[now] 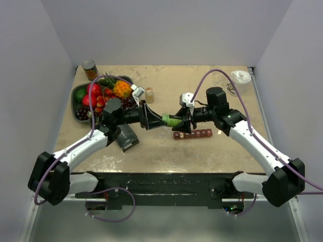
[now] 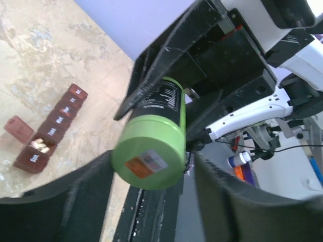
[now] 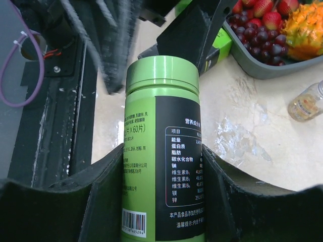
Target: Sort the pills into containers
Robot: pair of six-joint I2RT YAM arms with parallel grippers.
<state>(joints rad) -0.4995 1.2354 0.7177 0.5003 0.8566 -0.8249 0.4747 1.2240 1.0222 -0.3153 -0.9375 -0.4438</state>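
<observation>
Right end effector (image 3: 161, 171) clamps one bottle (image 3: 160, 101); perhaps seven containers (image 2: 53, 128).

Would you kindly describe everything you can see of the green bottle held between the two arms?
The green bottle is a glossy, plastic-looking cylinder with a matching cap, closed, bearing an orange-and-white sticker on top. A black label panel carries white print, with a barcode beside it. It lies roughly horizontal above the table, its body clamped in the right gripper; the open left gripper straddles the cap, a gap showing on one side.
</observation>
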